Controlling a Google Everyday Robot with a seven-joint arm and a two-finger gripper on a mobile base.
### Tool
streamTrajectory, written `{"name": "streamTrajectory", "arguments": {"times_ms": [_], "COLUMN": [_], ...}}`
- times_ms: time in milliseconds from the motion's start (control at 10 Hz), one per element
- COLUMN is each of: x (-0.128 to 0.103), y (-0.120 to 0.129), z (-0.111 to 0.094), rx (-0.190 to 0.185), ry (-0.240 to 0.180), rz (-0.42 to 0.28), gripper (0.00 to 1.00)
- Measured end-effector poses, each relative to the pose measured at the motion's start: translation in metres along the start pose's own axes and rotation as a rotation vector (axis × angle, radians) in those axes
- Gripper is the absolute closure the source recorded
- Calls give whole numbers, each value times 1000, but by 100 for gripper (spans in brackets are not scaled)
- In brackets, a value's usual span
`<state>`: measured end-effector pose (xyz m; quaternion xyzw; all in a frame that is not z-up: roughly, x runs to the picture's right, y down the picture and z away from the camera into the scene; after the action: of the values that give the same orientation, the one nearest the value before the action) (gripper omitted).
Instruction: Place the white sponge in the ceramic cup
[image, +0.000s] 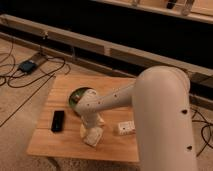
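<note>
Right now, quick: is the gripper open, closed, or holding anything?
Gripper: down at the white sponge on the wooden table; still open, closing.

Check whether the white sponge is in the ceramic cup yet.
Out: the white sponge lies on the wooden table near its front edge, with the claw directly over it.
</note>
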<state>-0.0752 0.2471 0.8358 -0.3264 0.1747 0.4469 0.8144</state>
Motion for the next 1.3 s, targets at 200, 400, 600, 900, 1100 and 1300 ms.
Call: {"name": "streamTrajectory", "arguments": {"times_ms": [200,400,600,900,1100,1300], "x": [-4,-5,3,5,-6,-25], "y": [-3,-4,-10,-10,-13,-28], "z": [-9,-22,-31,-42,-56,-77], "rx": [1,-1,-1,-9,-25,-24], "ry": [-14,-23,-8,6,-16,-62], "rz": [11,32,63,64,54,44], "gripper": [74,92,100,100,100,100]}}
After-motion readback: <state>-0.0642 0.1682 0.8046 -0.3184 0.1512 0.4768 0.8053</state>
